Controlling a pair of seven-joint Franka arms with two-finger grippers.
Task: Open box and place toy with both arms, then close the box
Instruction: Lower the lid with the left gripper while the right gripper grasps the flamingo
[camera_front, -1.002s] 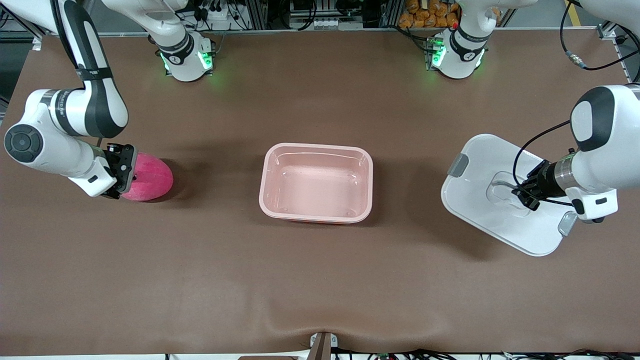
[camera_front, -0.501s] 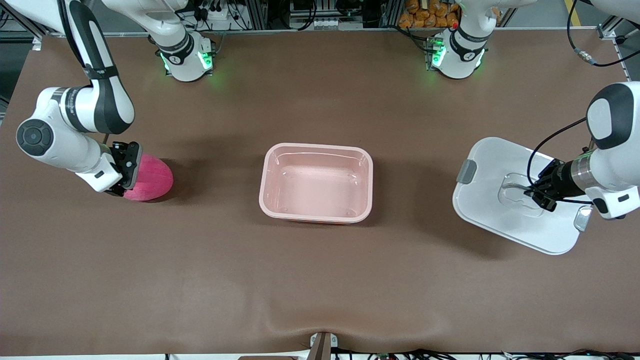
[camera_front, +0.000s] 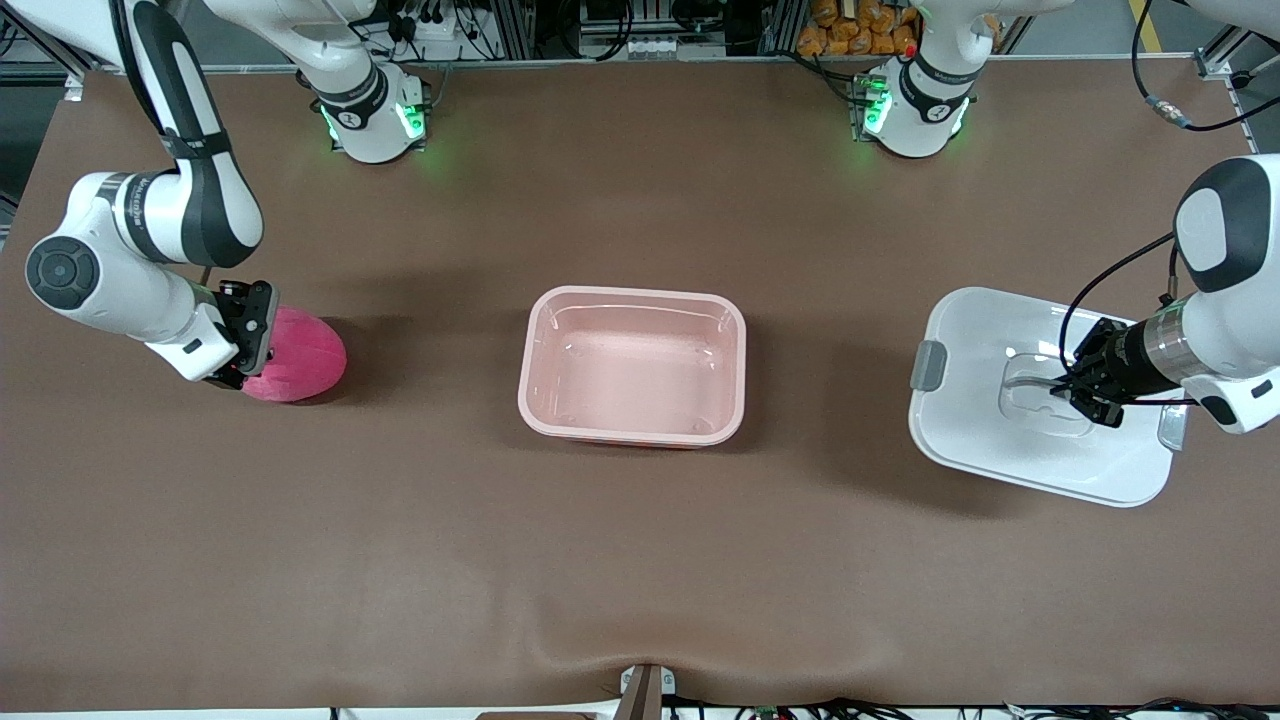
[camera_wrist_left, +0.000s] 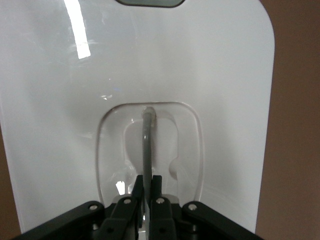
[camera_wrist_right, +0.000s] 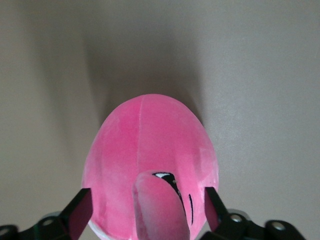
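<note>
At the left arm's end of the table, the left gripper (camera_front: 1078, 392) is clamped tight on the thin grey wire handle (camera_wrist_left: 146, 145) that stands in the recessed oval well of the white lid (camera_front: 975, 430). Its two black fingers (camera_wrist_left: 156, 187) pinch the handle from both sides. Smooth and glossy, the lid is a rounded rectangle with grey clips on its short sides, one clip (camera_front: 927, 365) plain in the front view; it is off the box and casts a dark shadow on the table. Toward the right arm's end, the right gripper (camera_front: 243, 345) has its jaws spread wide around the toy (camera_front: 300, 355), one black finger (camera_wrist_right: 79, 214) on either flank of the plush; whether the pads press in cannot be told. Soft, egg-shaped and magenta pink, the toy has a velvety nap, a seam down its middle and a small stitched black mark. It rests on the table. Between both arms, at mid-table, sits the box (camera_front: 633, 364), an open, translucent pale pink tub with rounded corners and a thick rim. A matte brown mat covers the table (camera_front: 640, 560). Green lights glow on the arms' bases, with cables and metal framing past the table's edge.
</note>
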